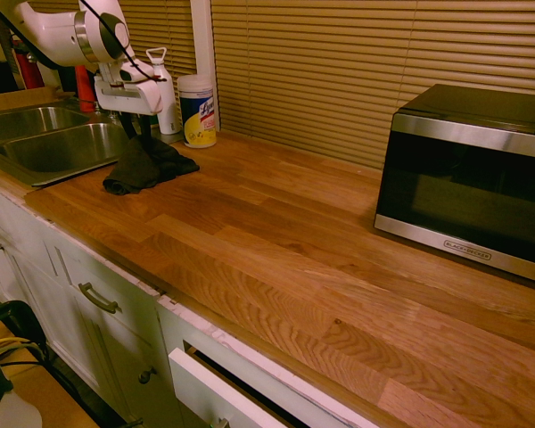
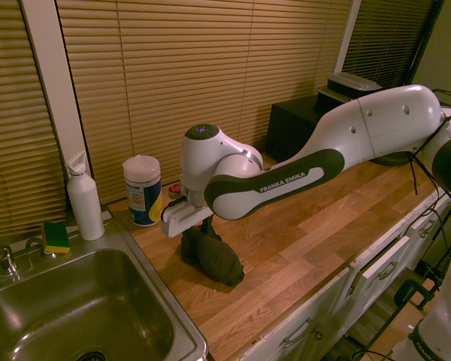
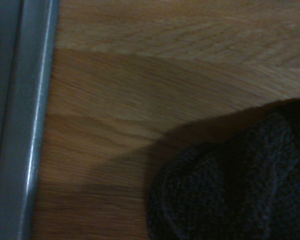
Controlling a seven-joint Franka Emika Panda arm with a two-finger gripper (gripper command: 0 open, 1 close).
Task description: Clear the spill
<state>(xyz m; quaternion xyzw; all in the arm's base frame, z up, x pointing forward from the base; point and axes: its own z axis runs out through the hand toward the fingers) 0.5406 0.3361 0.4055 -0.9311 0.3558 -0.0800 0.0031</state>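
The hand [image 1: 144,135] is down at the bunched dark cloth [image 1: 150,168] — whether spread or pinching it, I cannot tell. The cloth rests on the wooden tabletop [image 1: 276,232], near the sink [image 2: 146,282]; I can't make out the spill. Close by stand a wipes canister [image 2: 143,192] and white bottle [image 2: 86,204] — the microwave [image 1: 471,183] well apart.
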